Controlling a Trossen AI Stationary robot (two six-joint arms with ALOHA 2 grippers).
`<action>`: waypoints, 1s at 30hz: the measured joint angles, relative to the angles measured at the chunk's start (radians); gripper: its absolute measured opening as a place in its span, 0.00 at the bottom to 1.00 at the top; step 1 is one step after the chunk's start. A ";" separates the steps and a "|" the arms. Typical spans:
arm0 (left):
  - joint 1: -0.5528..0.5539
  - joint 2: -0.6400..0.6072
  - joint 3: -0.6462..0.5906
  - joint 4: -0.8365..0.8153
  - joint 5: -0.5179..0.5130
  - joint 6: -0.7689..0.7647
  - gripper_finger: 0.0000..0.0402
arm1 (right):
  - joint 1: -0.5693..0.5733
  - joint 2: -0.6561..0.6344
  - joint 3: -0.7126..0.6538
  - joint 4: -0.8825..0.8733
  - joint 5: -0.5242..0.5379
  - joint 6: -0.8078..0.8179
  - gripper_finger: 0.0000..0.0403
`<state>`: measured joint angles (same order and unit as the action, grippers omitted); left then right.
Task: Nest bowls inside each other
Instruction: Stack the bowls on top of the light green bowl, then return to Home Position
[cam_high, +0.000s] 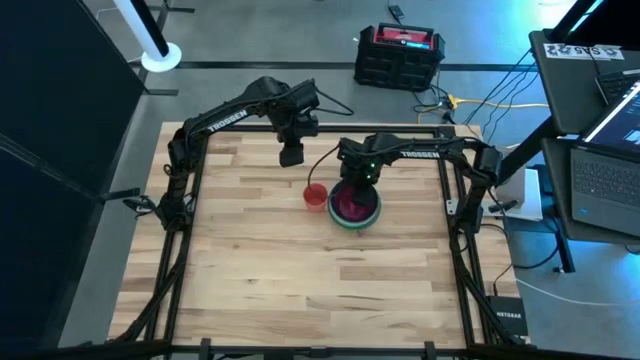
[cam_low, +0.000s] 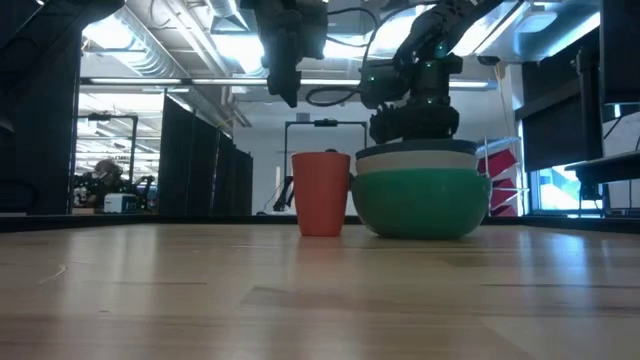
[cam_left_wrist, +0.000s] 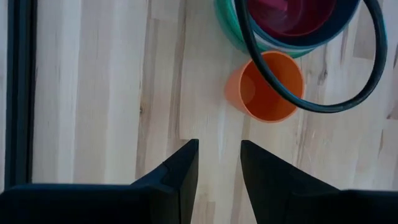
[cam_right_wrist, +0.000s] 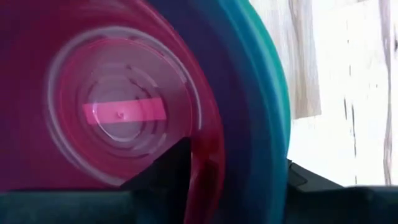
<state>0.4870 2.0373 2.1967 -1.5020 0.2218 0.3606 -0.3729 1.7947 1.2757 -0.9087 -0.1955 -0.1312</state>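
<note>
Left gripper (cam_high: 291, 155) hangs high over the far-centre of the table (cam_high: 250, 270), touching nothing. In the left wrist view its two dark, flat, wedge-shaped fingers (cam_left_wrist: 181, 171) stand a narrow gap apart with nothing between them, bare wood below.

Table is pale butcher-block wood, long planks, visible grain, matte finish, ringed by a black metal frame.

Red cup (cam_high: 315, 195) stands upright just left of the bowl stack; smooth plastic, slightly tapered, open mouth, orange-red in the low view, empty inside. It sits just beside the stack; whether they touch, cannot tell. A thin black cable (cam_left_wrist: 348, 102) loops across the wrist view above cup and bowls.

Bowls are nested in one stack right of table centre. Outermost is the green bowl (cam_low: 420, 205), round, opaque, smooth and glossy, rounded bottom on the wood. A white rim (cam_low: 415, 155) and a dark teal-blue rim (cam_low: 420, 146) show layered above it in the low view. Innermost is the pink bowl (cam_high: 350, 205), shiny magenta plastic with concentric moulded rings on its floor. The pale translucent bowl cannot be made out apart from the others.

Right gripper (cam_high: 360, 180) is down at the far edge of the stack. In the right wrist view one dark finger (cam_right_wrist: 168, 168) sits inside the pink bowl, the rims of the bowls between the two fingers. Whether it is clamped on the rims or loose around them, cannot tell.
</note>
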 joint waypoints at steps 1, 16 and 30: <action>0.000 0.000 0.000 0.000 0.000 0.001 0.26 | 0.000 -0.004 0.000 -0.003 -0.002 0.000 0.27; 0.000 0.000 0.000 -0.006 0.000 0.010 0.26 | 0.000 -0.074 0.026 -0.045 -0.026 0.006 0.32; -0.016 -0.036 0.000 0.071 0.086 0.007 0.17 | 0.000 -0.265 0.251 -0.168 -0.026 0.016 0.21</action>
<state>0.4705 2.0009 2.1966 -1.4308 0.3077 0.3676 -0.3733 1.5301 1.5270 -1.0764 -0.2216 -0.1151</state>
